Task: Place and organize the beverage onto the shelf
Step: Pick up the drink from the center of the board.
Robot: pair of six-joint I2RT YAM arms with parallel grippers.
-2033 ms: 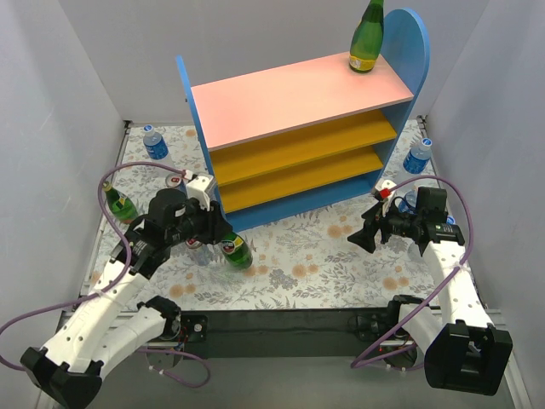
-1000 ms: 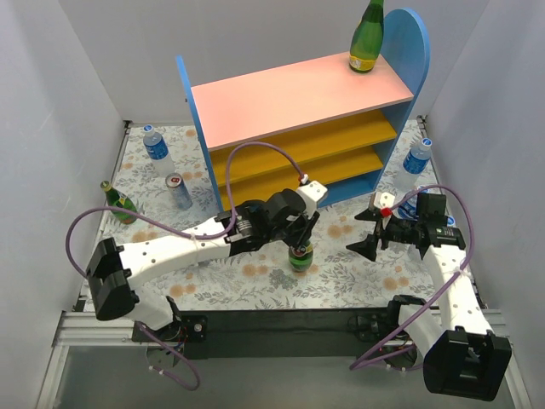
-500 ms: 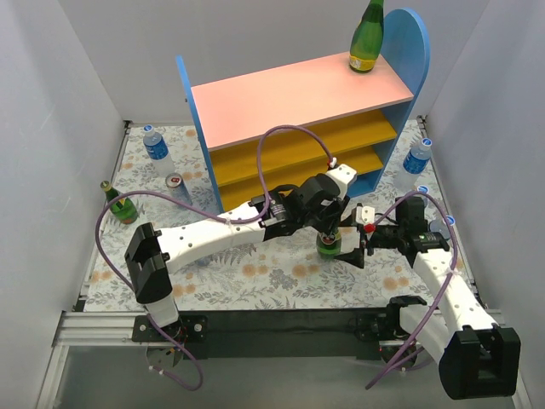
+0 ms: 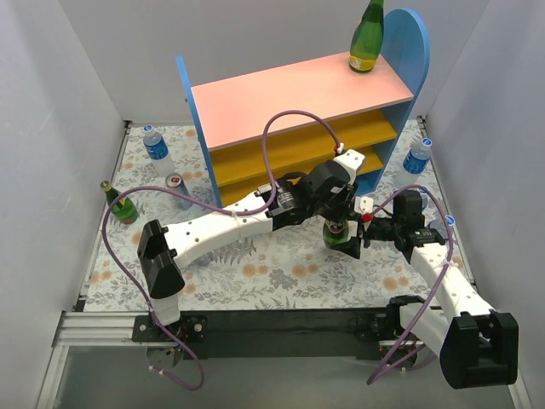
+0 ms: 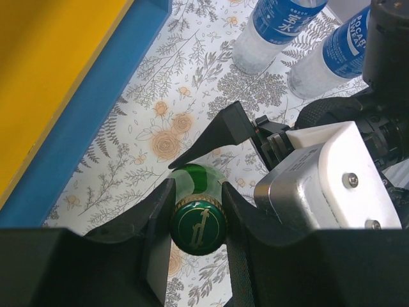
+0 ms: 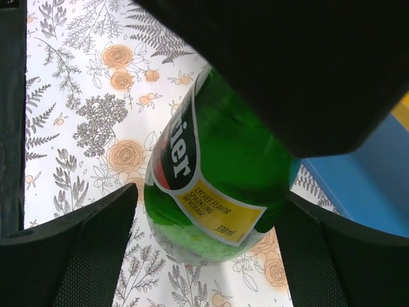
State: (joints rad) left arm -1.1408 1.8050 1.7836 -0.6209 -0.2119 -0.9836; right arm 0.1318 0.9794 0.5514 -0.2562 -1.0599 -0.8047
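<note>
A: In front of the shelf (image 4: 289,94), over the floral mat (image 4: 255,281), both arms meet at 1 green bottle (image 6: 223,160). What does the shelf hold?

B: Only 1 other green bottle (image 4: 366,38), upright on the pink top board beside the right blue panel. The 2 orange boards look bare where I can see them.

A: And the claws?

B: The left gripper (image 5: 197,211) is clamped tight on the neck, just under the cap (image 5: 198,225). The right gripper (image 6: 211,195) is spread wide, with 1 finger on each side of the bottle's body. I cannot tell whether they touch the glass, or whether the base rests on the mat.

A: What could go wrong?

B: It looks like a handover. If the left lets go before the right has closed firmly, the smooth round glass could slip or topple. If the right closes off-centre, the bottle could twist in the neck grip. The shelf's blue base is near, so a swing might knock it.

A: The other drinks?

B: All are on the mat. At the left stand 1 clear bottle (image 4: 156,145), 1 can (image 4: 177,191) and 1 green bottle by the wall (image 4: 120,205). At the right stand 3 capped plastic bottles (image 5: 275,29).
</note>
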